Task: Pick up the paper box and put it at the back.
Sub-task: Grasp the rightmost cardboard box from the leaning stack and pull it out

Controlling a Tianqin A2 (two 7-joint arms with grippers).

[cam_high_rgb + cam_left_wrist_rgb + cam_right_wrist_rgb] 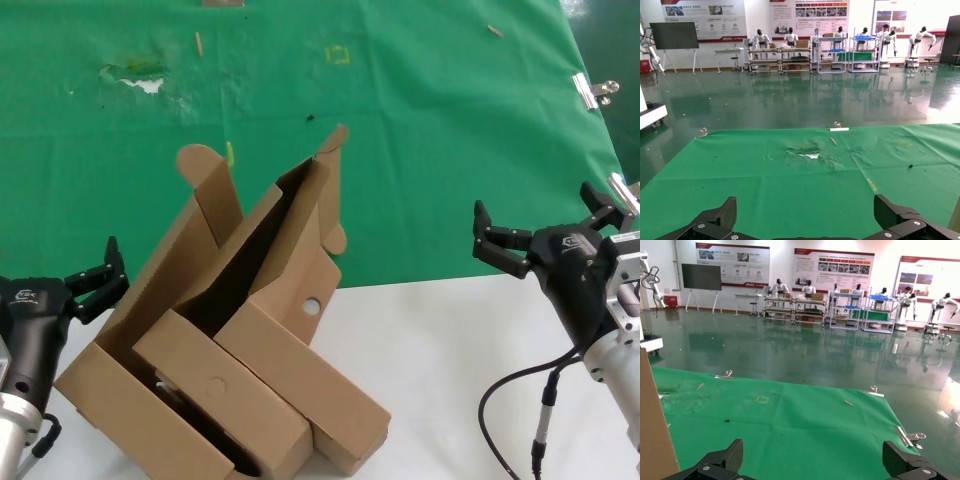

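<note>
The paper box (300, 375) is a shallow brown cardboard tray on the white tabletop (440, 340). Its hinged lid (300, 230) stands up, with an ear flap and a small round hole (312, 305) in one side. The lid leans over the front edge of the green cloth (420, 130), the back. My left gripper (100, 278) (804, 210) hangs open at the near left, beside the cluster of boxes. At the right, well apart from the box, my right gripper (533, 200) (812, 455) is open too. Both are empty. A cardboard panel (655, 430) shows in the right wrist view.
Two like brown boxes (150, 370) sit nested together against the paper box's left side, one with a tall round-tipped flap (200, 165). The cloth has a torn scuff (140, 80) and yellow marks (340, 55). Metal clips (595, 90) hold its right edge.
</note>
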